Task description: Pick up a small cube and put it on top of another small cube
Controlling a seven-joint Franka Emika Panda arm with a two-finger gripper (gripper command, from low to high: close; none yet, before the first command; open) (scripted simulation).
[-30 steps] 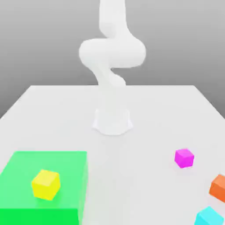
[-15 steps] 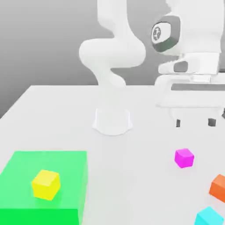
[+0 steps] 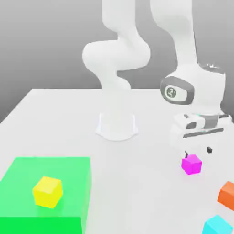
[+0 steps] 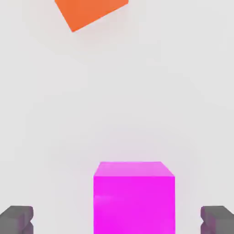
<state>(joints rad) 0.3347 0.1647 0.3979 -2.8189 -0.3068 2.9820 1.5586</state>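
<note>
The small magenta cube rests on the white table toward the exterior view's right. My gripper hangs just above it, open, its two dark fingertips standing to either side of the cube's top and apart from it. In the hand view the magenta cube lies between the two grey fingertips, with a wide gap on each side. An orange cube and a cyan cube sit nearer the front at the exterior view's right; the orange cube also shows in the hand view.
A flat green block lies at the front on the exterior view's left, with a yellow cube on top of it. The arm's white base stands mid-table behind the cubes.
The arm has swung into view and come down over the magenta cube; half a second ago the hand was higher up. The fingers have stayed open. No cube has moved.
</note>
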